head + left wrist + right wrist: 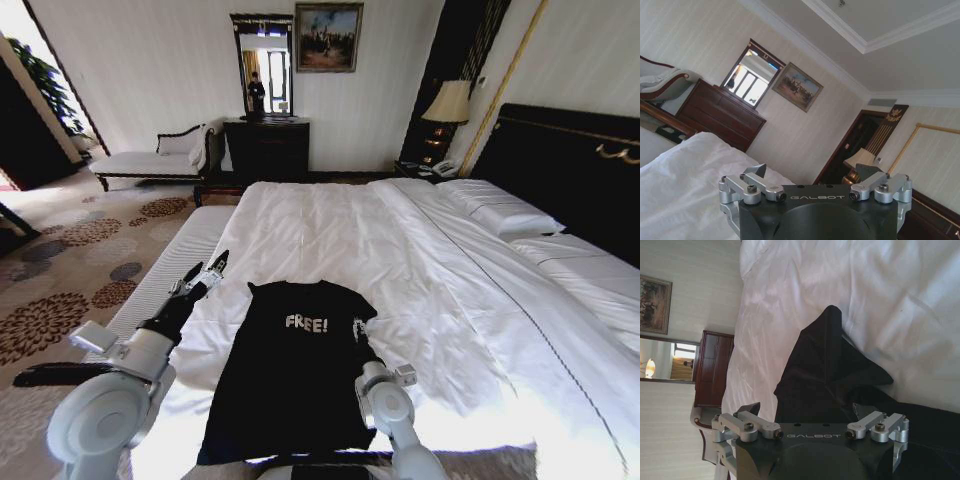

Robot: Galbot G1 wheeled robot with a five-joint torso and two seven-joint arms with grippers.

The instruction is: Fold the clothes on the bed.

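Observation:
A black T-shirt [290,390] with white "FREE!" lettering lies flat on the near part of the white bed [420,250], collar away from me. My right gripper [358,328] is down at the shirt's right shoulder edge. In the right wrist view its fingers [752,412] stand wide apart, open, with bunched black shirt fabric [825,365] rising between and beyond them. My left gripper [205,275] hangs open above the bed's left edge, left of the shirt and apart from it. In the left wrist view the left gripper [812,172] points toward the far wall with nothing in it.
Pillows [500,210] and a dark headboard [570,170] lie at the right. A dark dresser [267,148] with a mirror, a chaise bench [150,160] and a bedside lamp [448,105] stand along the far wall. Patterned carpet [80,260] runs left of the bed.

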